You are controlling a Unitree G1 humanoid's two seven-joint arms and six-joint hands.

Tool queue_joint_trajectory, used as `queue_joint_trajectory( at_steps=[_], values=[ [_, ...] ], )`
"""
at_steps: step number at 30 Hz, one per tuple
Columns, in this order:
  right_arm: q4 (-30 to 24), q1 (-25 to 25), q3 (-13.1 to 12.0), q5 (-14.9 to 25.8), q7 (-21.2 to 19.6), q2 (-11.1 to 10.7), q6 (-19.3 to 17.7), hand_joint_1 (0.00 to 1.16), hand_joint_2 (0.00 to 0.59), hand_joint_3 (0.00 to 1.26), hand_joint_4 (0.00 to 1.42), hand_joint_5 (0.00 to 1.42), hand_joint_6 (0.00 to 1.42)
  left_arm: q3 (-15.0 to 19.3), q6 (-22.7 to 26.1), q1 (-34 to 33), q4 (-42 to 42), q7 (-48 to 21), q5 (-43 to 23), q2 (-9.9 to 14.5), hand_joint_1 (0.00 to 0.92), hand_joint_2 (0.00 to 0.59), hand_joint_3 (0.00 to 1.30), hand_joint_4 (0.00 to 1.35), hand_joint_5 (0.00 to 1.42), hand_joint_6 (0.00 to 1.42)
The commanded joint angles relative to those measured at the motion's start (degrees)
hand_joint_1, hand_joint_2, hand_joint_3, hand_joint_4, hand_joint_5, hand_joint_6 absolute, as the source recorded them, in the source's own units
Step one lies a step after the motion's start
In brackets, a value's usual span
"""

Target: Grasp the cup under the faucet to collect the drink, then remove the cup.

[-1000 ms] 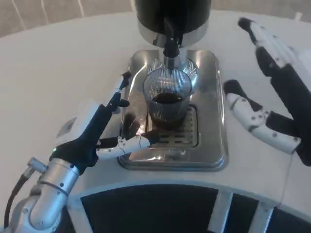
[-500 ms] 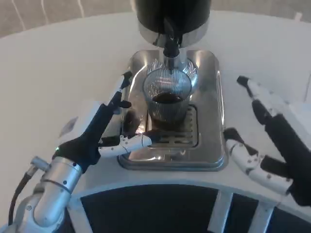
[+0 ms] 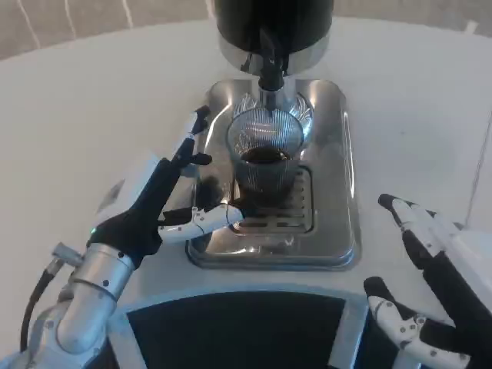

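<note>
In the head view, the cup [image 3: 265, 157] is seen under the faucet [image 3: 270, 73] on the tray [image 3: 338, 161], with dark drink in it, just past the spread fingers of the left hand [image 3: 157, 204], which holds nothing. The right hand [image 3: 430, 284] is held open too, well off to the side. The cup has not been grabbed yet, so it seems the left fingers must next be closed around it.

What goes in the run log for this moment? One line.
cup: under faucet, dark drink inside | left hand: open beside cup | right hand: open

Faucet [image 3: 270, 73] above cup [image 3: 266, 154], sides free
</note>
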Motion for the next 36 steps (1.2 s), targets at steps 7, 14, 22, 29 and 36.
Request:
queue_joint_trajectory(
  at_steps=[7, 14, 22, 29, 36],
  values=[
    [-0.85, 4.33, -1.21, -0.67, -0.38, 0.95, -2.17, 0.31, 0.529, 0.00, 0.00, 0.00, 0.00, 0.00, -0.69, -1.27, 0.81, -1.79, -1.23, -0.55, 0.378, 0.063, 0.00, 0.00, 0.27, 0.32],
    [-0.41, 5.71, -1.32, -1.53, -0.43, 0.46, -2.29, 0.31, 0.529, 0.00, 0.00, 0.00, 0.00, -0.19, -2.20, -3.09, 2.14, -3.71, -3.45, -1.55, 0.385, 0.062, 0.00, 0.00, 0.27, 0.32],
    [-0.85, 7.39, -1.12, -1.56, -0.82, 1.78, -2.96, 0.31, 0.531, 0.00, 0.00, 0.00, 0.00, -0.89, -3.15, -5.41, 5.07, -4.71, -3.37, -2.59, 0.387, 0.059, 0.00, 0.00, 0.27, 0.33],
    [-0.85, 8.19, -1.40, -1.29, -0.30, 2.91, -4.18, 0.31, 0.535, 0.00, 0.00, 0.00, 0.00, -1.77, -3.94, -8.39, 9.61, -3.14, -2.36, -3.63, 0.388, 0.059, 0.00, 0.00, 0.28, 0.35],
    [-0.85, 8.04, -1.94, -0.96, 0.44, 3.24, -4.32, 0.32, 0.542, 0.00, 0.00, 0.00, 0.00, -2.08, -6.35, -11.89, 16.31, -1.39, -1.86, -4.89, 0.388, 0.059, 0.00, 0.00, 0.31, 0.37]
  ],
)
